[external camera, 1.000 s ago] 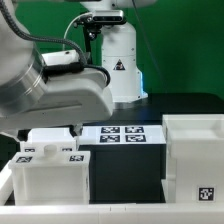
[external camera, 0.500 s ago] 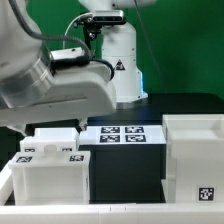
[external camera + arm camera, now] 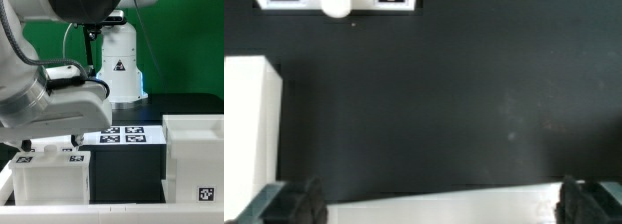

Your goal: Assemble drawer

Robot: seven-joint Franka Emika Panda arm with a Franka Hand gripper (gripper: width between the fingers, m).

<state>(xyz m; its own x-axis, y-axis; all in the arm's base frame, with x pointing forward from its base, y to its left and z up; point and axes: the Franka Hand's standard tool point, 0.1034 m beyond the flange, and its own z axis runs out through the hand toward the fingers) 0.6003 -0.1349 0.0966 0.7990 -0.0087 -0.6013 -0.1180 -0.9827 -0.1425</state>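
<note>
Two white trays stand at the exterior view's lower left. The front tray [image 3: 52, 178] shows a small tag on its rim. The rear tray [image 3: 55, 148] is mostly hidden behind my arm. The large white casing [image 3: 195, 158] stands at the exterior view's right, with a tag on its front. My gripper [image 3: 48, 142] hangs low over the rear tray. In the wrist view my gripper [image 3: 438, 205] is open wide. Its dark fingers [image 3: 288, 203] stand at either side of a white tray edge [image 3: 446, 208] and do not touch it. Another white part [image 3: 246, 110] lies beside it.
The marker board [image 3: 122, 136] lies flat on the black table between the trays and the casing. A white robot base [image 3: 118, 65] stands behind it against a green backdrop. A white part with a round knob [image 3: 336, 8] shows at the wrist view's edge.
My arm has moved down a little. It now covers most of the rear tray. The trays, the casing and the marker board have not moved.
</note>
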